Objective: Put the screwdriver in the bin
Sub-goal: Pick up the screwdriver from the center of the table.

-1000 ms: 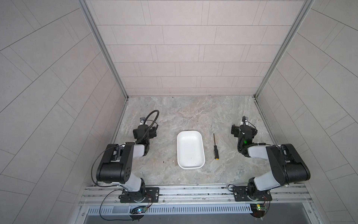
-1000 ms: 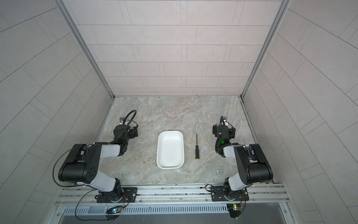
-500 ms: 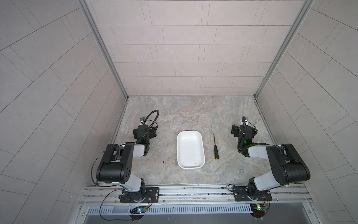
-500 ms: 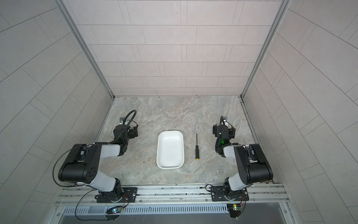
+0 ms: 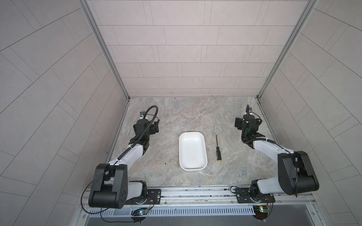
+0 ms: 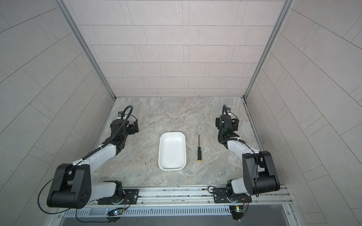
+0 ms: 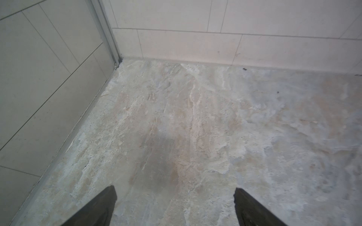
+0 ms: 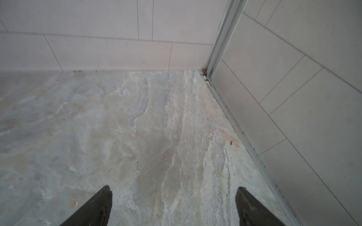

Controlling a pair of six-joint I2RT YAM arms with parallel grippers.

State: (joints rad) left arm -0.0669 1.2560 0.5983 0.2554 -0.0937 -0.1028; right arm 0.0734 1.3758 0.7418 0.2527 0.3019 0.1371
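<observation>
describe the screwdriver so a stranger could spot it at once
Find the white bin in the middle of the marbled tabletop. Beside it, toward the right arm and not touching, lies the screwdriver. It is the only slim dark stick there, with a yellow cap at its near end.

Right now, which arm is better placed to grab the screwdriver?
Right. The screwdriver lies right of the bin, nearer the right end effector, which is open and empty. The left end effector sits across the bin.
</observation>
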